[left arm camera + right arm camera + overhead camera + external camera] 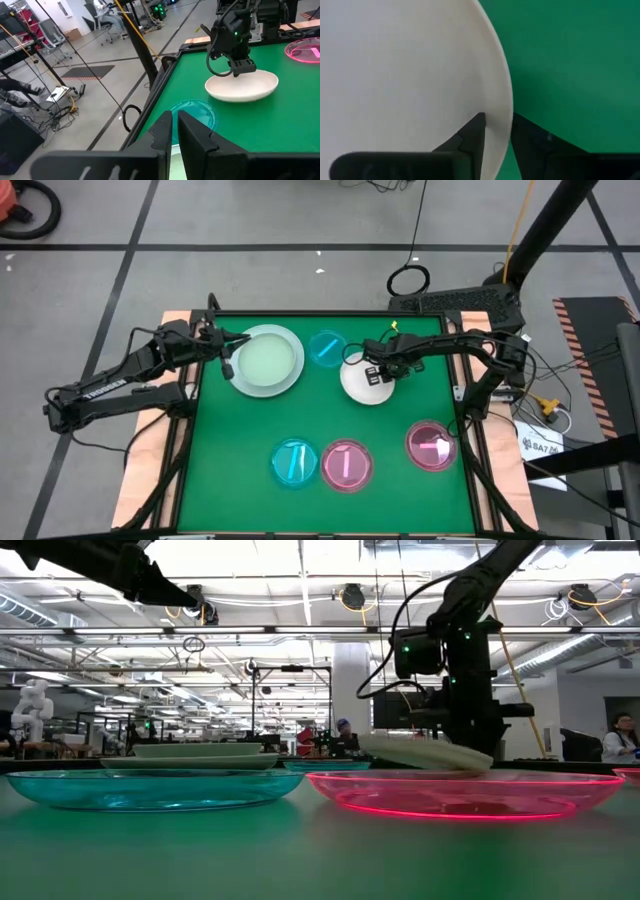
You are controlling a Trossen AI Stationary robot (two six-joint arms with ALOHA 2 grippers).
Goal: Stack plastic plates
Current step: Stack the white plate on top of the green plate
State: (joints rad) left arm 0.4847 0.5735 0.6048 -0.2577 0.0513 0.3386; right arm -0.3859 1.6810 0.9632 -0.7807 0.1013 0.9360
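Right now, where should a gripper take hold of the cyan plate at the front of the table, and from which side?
Probably its rim. The front cyan plate lies flat and shallow on the mat, so only the thin upturned edge gives the fingers something to straddle, one inside, one outside. Its right edge sits close to a pink plate, so come down on the left or front edge, where the green mat is bare.

The high view looks straight down on the green felt table point(400, 420). The low view looks level across it. Both wrist views share the round white plastic plate point(242, 86).
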